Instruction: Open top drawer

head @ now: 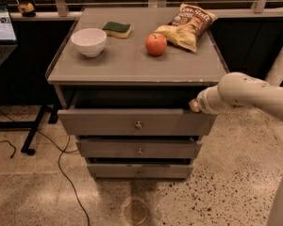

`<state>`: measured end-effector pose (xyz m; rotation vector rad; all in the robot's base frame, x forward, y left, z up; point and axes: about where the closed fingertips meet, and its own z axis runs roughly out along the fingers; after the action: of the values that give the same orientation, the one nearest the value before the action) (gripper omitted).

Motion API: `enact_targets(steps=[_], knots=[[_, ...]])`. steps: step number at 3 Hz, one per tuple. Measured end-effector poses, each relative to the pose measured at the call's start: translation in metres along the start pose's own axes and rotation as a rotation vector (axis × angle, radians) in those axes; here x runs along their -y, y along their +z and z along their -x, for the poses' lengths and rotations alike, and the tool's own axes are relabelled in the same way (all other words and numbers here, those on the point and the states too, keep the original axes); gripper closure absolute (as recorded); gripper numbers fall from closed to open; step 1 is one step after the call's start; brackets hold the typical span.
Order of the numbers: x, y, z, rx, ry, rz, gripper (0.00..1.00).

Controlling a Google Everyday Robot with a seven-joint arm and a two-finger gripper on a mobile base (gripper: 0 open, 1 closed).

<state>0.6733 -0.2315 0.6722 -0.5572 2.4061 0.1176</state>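
The top drawer (132, 121) of a grey wooden cabinet stands pulled out, a dark gap showing above its flat front panel. A small round metal knob (138, 125) sits at the panel's centre. Two more grey drawer fronts (139, 149) lie below it with like knobs. My white arm comes in from the right, and my gripper (194, 106) is at the right end of the top drawer's upper edge, mostly hidden behind the arm's wrist.
On the cabinet top (132, 65) stand a white bowl (88, 41), a green sponge (117, 28), a red apple (156, 44) and a chip bag (188, 25). A laptop (1, 34) sits at left. Cables (61, 164) and a desk leg lie on the floor at left.
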Motion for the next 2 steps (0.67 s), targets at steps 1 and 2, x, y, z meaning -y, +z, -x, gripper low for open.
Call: enact_targets(steps=[1,2], knots=[[0.0000,-0.0019,0.0014,0.000,0.002,0.000,1.00],[-0.0017,-0.0046,-0.0055,-0.029,-0.004,0.008,1.00]])
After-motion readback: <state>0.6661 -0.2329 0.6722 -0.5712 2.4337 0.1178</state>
